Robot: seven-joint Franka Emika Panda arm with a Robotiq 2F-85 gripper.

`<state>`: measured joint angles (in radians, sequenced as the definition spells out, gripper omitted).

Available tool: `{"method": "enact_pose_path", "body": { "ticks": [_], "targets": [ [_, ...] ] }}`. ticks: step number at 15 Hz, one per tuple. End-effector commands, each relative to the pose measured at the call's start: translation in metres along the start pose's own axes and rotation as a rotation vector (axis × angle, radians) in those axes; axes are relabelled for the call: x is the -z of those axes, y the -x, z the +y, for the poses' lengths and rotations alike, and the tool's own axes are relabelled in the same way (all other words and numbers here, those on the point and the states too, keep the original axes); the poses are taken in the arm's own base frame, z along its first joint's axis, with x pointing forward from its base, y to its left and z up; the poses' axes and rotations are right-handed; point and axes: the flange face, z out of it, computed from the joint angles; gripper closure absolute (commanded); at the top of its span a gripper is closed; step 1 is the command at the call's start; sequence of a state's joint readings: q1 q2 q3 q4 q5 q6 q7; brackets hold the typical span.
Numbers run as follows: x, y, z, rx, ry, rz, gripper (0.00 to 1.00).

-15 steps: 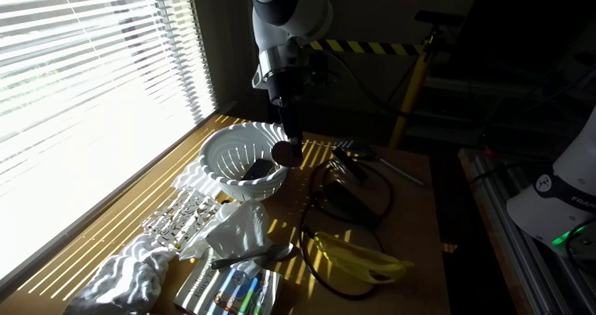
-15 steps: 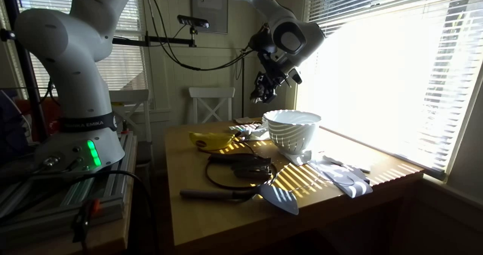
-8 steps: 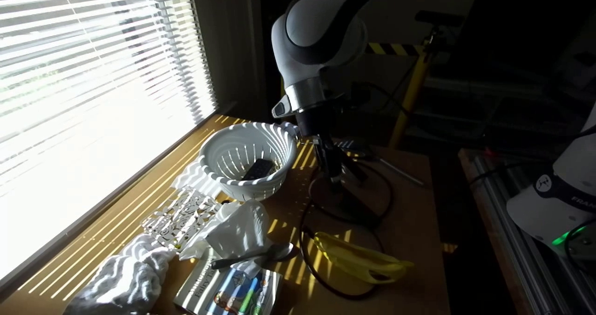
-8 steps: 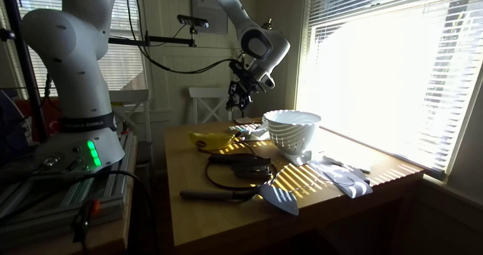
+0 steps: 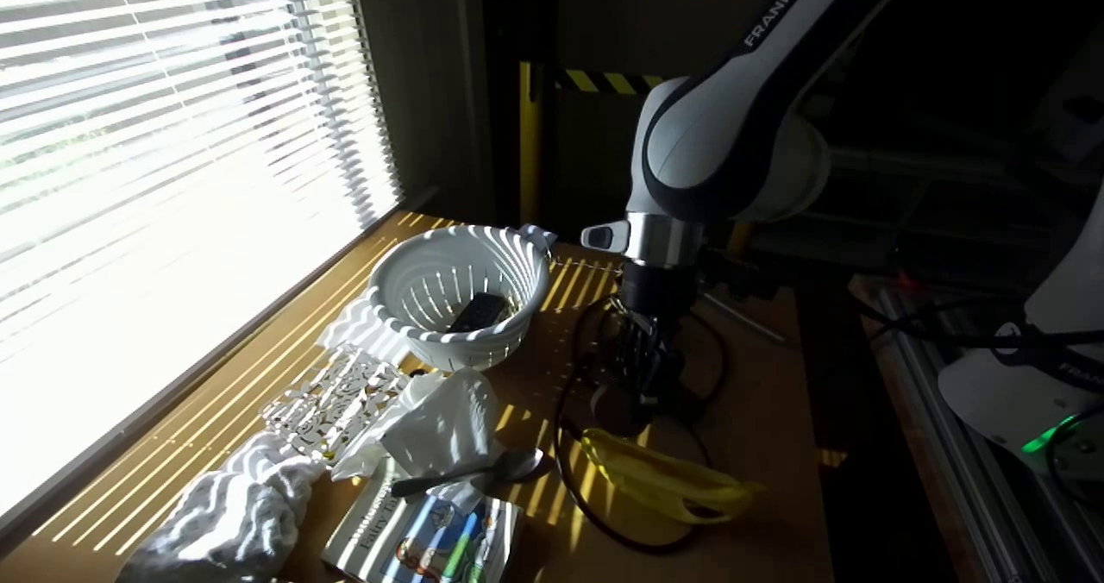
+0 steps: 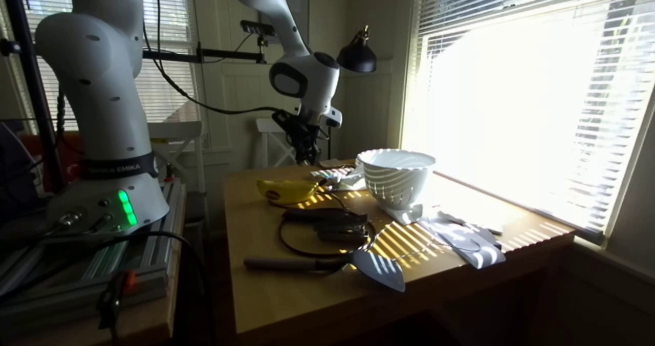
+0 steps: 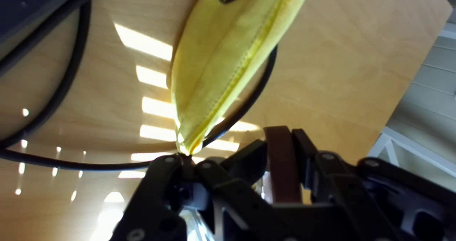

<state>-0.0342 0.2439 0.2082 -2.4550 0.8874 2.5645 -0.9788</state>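
My gripper (image 7: pixel 280 139) is shut on a dark reddish-brown, flat disc-like piece (image 7: pixel 284 173), seen edge-on between the fingertips in the wrist view. In an exterior view the brown piece (image 5: pixel 614 409) looks round and hangs below the gripper. The gripper is above the table, close to a yellow banana-shaped pouch (image 5: pixel 664 479), which lies just ahead of it. The pouch also shows in the wrist view (image 7: pixel 224 66), with its narrow end near the fingers. A white slotted basket (image 5: pixel 483 354) stands toward the window, with a black remote (image 5: pixel 479 313) inside.
A black cable (image 7: pixel 74 167) loops around the pouch. Dark devices (image 6: pixel 340 228) and a grey spatula (image 6: pixel 376 270) lie on the table (image 6: pixel 266 305). A book (image 5: pixel 362 527), spoon (image 5: pixel 466 477), white tissue (image 5: pixel 448 419) and grey cloth (image 5: pixel 241 505) lie near the window (image 5: pixel 172 221).
My gripper has moved away from the basket's rim and down, toward the banana-shaped pouch, carrying the brown piece. The things on the table have not moved.
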Motion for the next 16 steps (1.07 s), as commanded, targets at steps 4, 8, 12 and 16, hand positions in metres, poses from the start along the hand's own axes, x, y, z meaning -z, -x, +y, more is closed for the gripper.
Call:
{"method": "enact_pose_path", "body": {
  "ticks": [4, 8, 12, 16],
  "targets": [
    [0.012, 0.059, 0.031, 0.085, 0.305, 0.142, 0.94],
    [-0.005, 0.066, 0.043, 0.043, 0.397, 0.13, 0.94],
    [-0.028, 0.067, 0.057, -0.006, 0.456, 0.102, 0.94],
    [-0.052, 0.069, 0.067, -0.029, 0.465, 0.065, 0.94]
  ]
}}
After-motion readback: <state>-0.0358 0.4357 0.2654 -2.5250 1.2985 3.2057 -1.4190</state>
